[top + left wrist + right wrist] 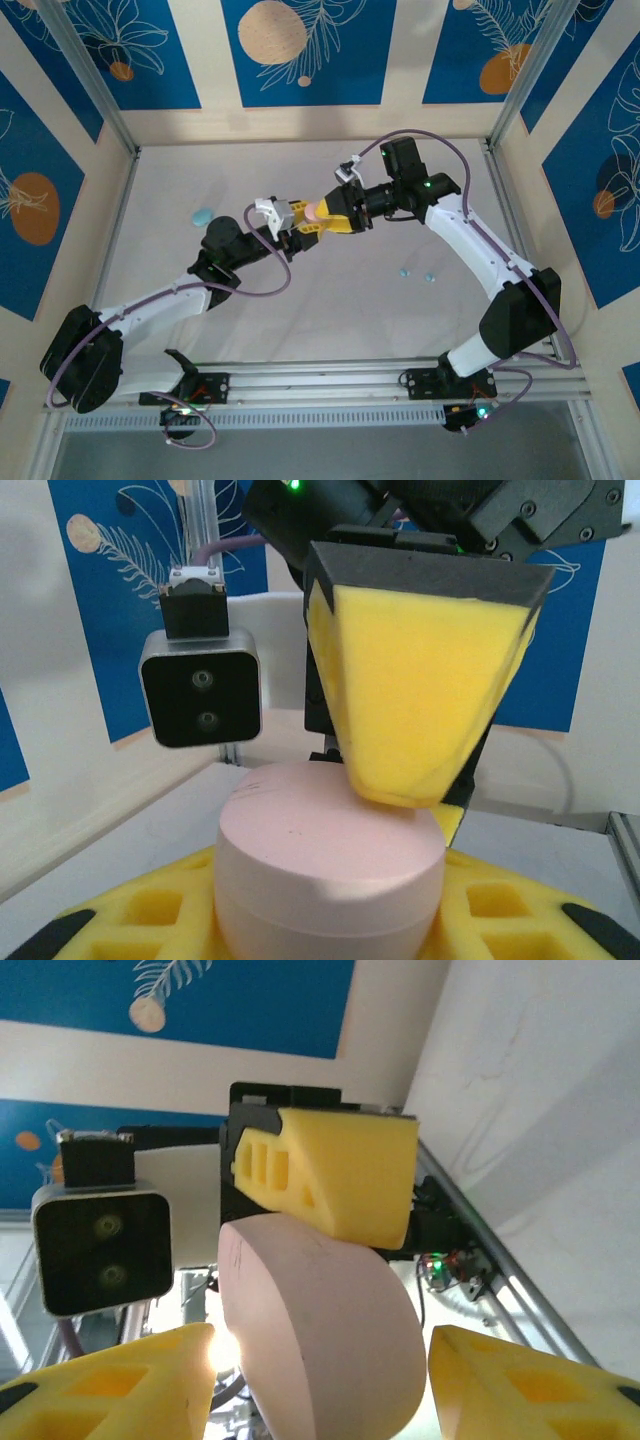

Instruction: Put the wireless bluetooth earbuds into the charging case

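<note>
Earbuds [405,271] on tabletop [330,310], well apart from case [312,211] held mid-air. Left tool [297,222] clenched on case; right tool [338,214] released, jaws loose around it. Hold case level and open lid before fetching bud.

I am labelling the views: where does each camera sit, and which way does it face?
Top external: above and behind the bases, looking down at the table; both arms, left gripper facing right gripper.
Left wrist: faces the right gripper; own fingers below.
Right wrist: faces the left gripper; own fingers below.
Shared: every view shows the pink case.
</note>
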